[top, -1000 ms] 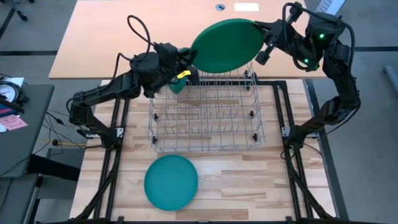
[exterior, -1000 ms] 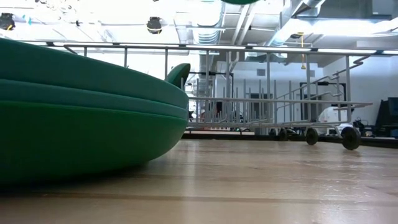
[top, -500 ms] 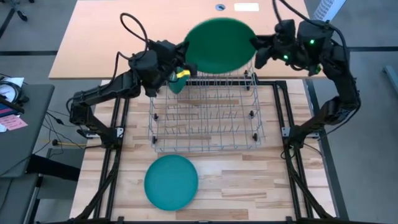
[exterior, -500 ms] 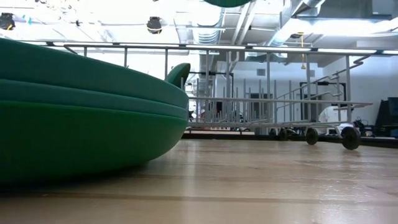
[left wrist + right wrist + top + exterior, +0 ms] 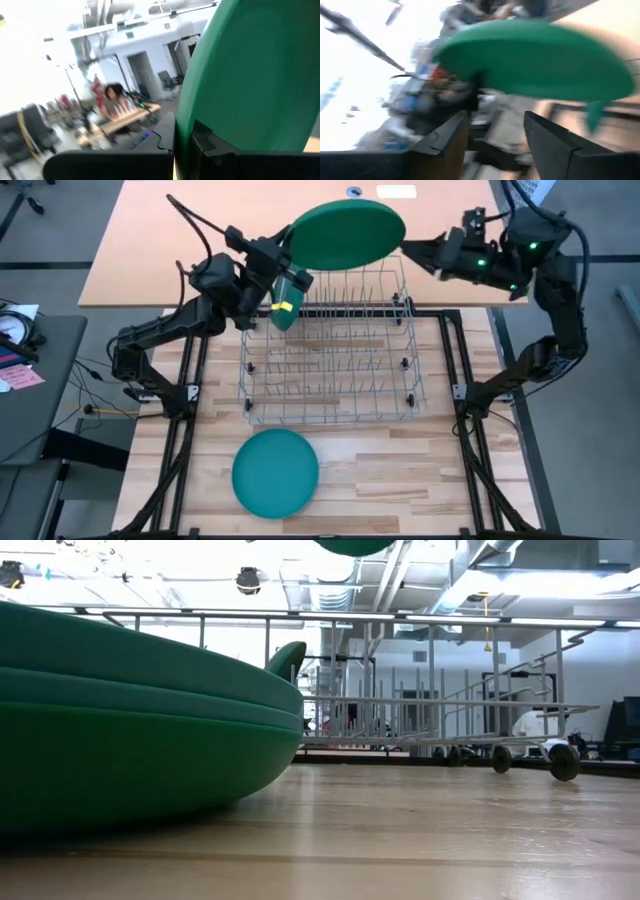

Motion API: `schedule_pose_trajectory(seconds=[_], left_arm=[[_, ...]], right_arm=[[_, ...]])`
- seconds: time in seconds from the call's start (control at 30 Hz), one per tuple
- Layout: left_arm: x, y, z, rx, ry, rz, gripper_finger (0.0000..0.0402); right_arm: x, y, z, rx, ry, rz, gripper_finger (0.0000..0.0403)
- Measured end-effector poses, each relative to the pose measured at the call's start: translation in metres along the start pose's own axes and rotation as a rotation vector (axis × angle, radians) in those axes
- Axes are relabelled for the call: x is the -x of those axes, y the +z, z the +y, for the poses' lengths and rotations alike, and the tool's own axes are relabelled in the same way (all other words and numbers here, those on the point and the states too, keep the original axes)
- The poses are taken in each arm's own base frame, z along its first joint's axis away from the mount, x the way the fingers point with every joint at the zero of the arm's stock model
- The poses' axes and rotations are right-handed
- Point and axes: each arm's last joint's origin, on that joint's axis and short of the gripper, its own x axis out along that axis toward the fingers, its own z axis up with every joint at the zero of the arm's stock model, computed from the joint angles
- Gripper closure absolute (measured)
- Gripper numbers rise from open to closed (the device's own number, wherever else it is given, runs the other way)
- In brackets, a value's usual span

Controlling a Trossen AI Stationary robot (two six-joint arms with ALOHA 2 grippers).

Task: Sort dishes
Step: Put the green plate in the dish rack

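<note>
Green plate [image 5: 347,235] is held above wire rack's [image 5: 330,360] far edge, pinched by left gripper [image 5: 283,262]. Right gripper [image 5: 412,250] is parted, empty, beside it.

table [image 5: 380,470] carries rack [image 5: 330,360], teal plate [image 5: 275,472].

In the high view, the wire rack [image 5: 330,345] stands at the centre of the frame on the desk [image 5: 400,470]. One plate [image 5: 275,473] lies flat on the desk in the lower left, in front of the rack and well apart from it. A second plate [image 5: 346,234] hangs above the rack's far edge, at upper centre. The left claw [image 5: 283,258] pinches that plate's left rim. The right claw [image 5: 412,250] sits just right of the plate, apart from it. A smaller dish [image 5: 285,310] stands upright in the rack's upper-left corner, below the held plate.
</note>
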Motion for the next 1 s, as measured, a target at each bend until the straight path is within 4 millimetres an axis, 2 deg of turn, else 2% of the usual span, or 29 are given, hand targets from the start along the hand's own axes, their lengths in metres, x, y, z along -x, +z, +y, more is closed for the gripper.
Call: schedule_pose_trajectory(seconds=[0.13,0.3,0.53,0.67,0.8,1.0], left_arm=[[0.0,0.009,0.006,-0.113,0.06,-0.06,0.0401],[0.008,0.024,0.02,-0.298,0.193,-0.106,0.0401],[0.022,0.035,0.023,-0.543,0.255,-0.105,0.0401],[0.028,0.038,0.019,-0.625,0.237,-0.108,0.0401],[0.034,0.039,0.016,-0.677,0.224,-0.068,0.0401],[0.037,0.04,0.014,-0.699,0.217,-0.075,0.0401]], right_arm=[[-0.022,-0.001,0.015,-0.09,0.166,-0.037,0.0157],[-0.05,0.004,0.024,-0.269,0.344,-0.098,0.0143],[-0.102,0.002,0.014,-0.426,0.415,-0.122,0.0143],[-0.123,0.001,0.004,-0.497,0.406,-0.103,0.0143],[-0.133,0.0,0.003,-0.516,0.445,-0.107,0.0157],[-0.126,0.007,0.003,-0.514,0.458,-0.107,0.0202]])
